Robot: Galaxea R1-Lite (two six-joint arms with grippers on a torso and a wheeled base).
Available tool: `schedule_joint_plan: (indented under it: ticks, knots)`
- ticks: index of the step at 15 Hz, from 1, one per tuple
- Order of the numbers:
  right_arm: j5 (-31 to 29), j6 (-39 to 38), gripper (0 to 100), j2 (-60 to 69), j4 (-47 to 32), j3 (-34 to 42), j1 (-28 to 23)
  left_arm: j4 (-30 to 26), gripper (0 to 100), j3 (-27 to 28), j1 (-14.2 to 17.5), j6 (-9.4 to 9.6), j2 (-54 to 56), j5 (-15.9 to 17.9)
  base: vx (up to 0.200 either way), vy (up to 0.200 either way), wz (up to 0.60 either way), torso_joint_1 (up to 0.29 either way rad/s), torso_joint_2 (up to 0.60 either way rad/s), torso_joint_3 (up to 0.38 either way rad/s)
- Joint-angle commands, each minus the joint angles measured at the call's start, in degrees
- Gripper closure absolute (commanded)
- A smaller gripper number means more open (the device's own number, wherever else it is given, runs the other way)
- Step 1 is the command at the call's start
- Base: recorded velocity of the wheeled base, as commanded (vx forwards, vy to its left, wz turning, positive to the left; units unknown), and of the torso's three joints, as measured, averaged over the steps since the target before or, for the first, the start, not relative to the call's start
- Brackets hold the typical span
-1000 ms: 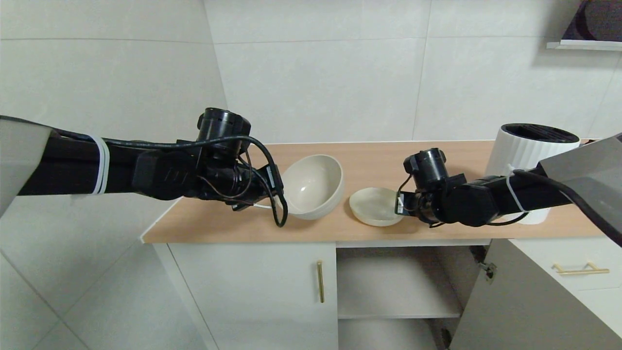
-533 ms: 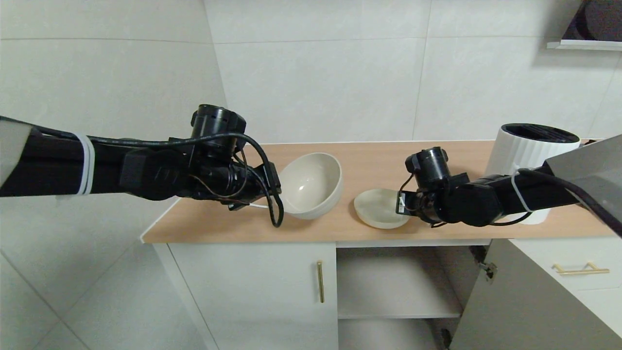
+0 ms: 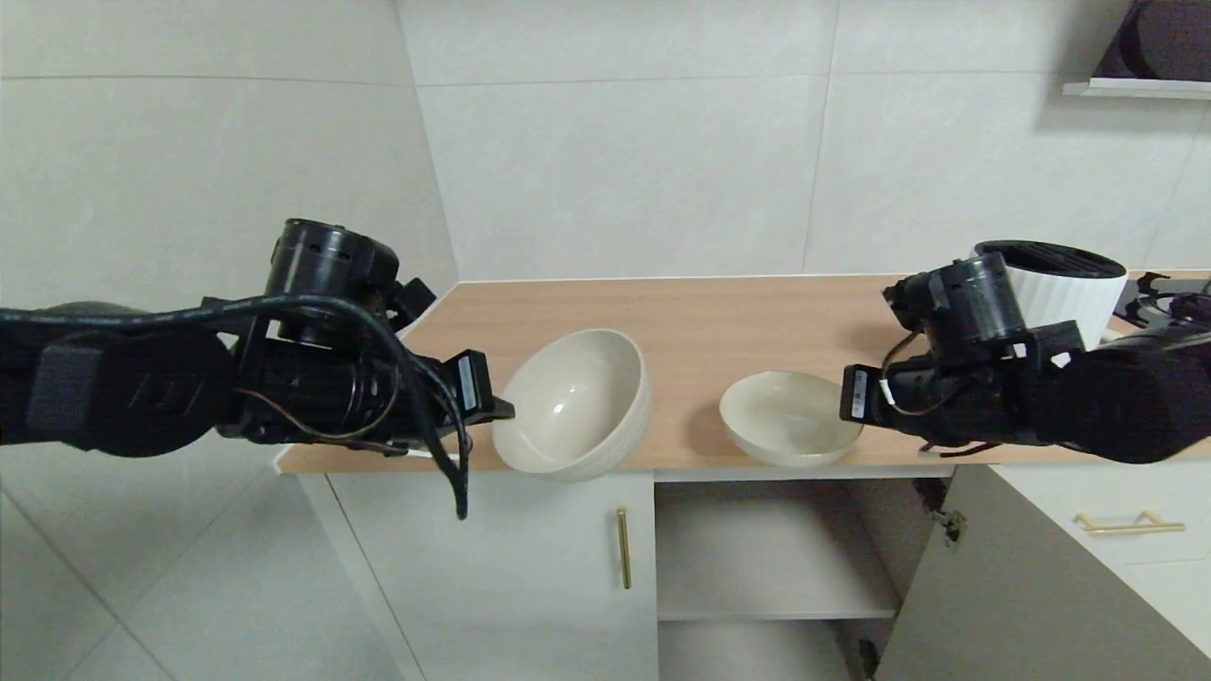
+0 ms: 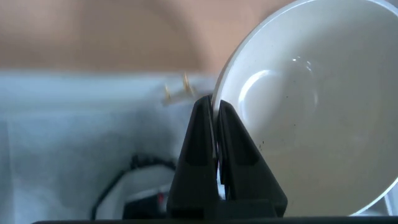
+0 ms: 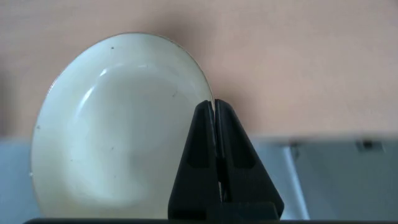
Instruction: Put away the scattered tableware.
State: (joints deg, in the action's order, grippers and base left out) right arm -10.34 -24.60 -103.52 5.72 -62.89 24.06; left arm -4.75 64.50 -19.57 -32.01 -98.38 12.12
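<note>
**A:** What has the left claw (image 3: 500,410) got?

**B:** It is clenched on the rim of the large bowl (image 3: 577,402), a pale cream one. In the left wrist view the two black fingers (image 4: 200,143) pinch the rim between them, one inside the wall and one outside.

**A:** Where does that bowl sit in the frame?

**B:** At the centre of the head view, slightly left, tipped so its mouth faces up and toward the camera. Its lower side overlaps the front edge of the worktop (image 3: 719,322). I cannot tell whether it touches the wood.

**A:** And the right claw (image 3: 854,397)?

**B:** Gripping too. It is closed on the rim of the small bowl (image 3: 790,430), right of centre in the frame. In the right wrist view the fingers (image 5: 202,143) are nipped tight on the rim's edge, with the wooden surface behind the bowl.

**A:** Are the two bowls touching?

**B:** No, they are apart, with a strip of bare wood between them.

**A:** Anything else around?

**B:** A white ribbed canister (image 3: 1064,279) stands on the worktop at the right of the frame, behind the right arm. At lower centre a cupboard (image 3: 757,506) stands open, with a shelf (image 3: 766,577) inside. Left of it, a shut door carries a brass handle (image 3: 623,549).
</note>
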Motion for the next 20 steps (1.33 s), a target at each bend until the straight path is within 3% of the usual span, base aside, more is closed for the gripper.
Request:
schedule_joint_plan:
  ticks: [1,4,6,11,14,20]
  knots:
    - [1.55,-0.27,100,6.67,0.17,5.5,0.11,0.54,100,-5.35,0.05,0.11,5.3,2.74,0.0,0.0,0.0,0.0,0.0,0.0]
    - [1.81,-0.45,100,9.57,0.08,8.14,1.25,5.19,100,-12.73,0.05,0.46,8.2,4.05,0.0,0.0,0.0,0.0,0.0,0.0]
    - [2.43,-0.54,100,11.06,0.17,11.3,2.22,11.7,100,-18.09,-0.3,1.87,9.26,4.23,0.0,0.0,0.0,0.0,0.0,0.0]
    - [3.39,-0.54,100,12.38,0.17,16.84,2.04,11.61,100,-19.06,-2.32,2.74,10.05,3.88,0.0,0.0,0.0,0.0,0.0,0.0]
    - [3.31,-0.54,100,12.12,0.26,17.98,2.04,9.76,100,-19.5,-3.37,4.85,10.22,3.79,0.0,0.0,0.0,0.0,0.0,0.0]
    - [3.22,-0.36,100,12.03,0.35,18.86,1.78,7.83,100,-18.8,-3.46,5.29,8.82,3.53,-0.1,0.0,0.0,0.004,0.0,0.0]
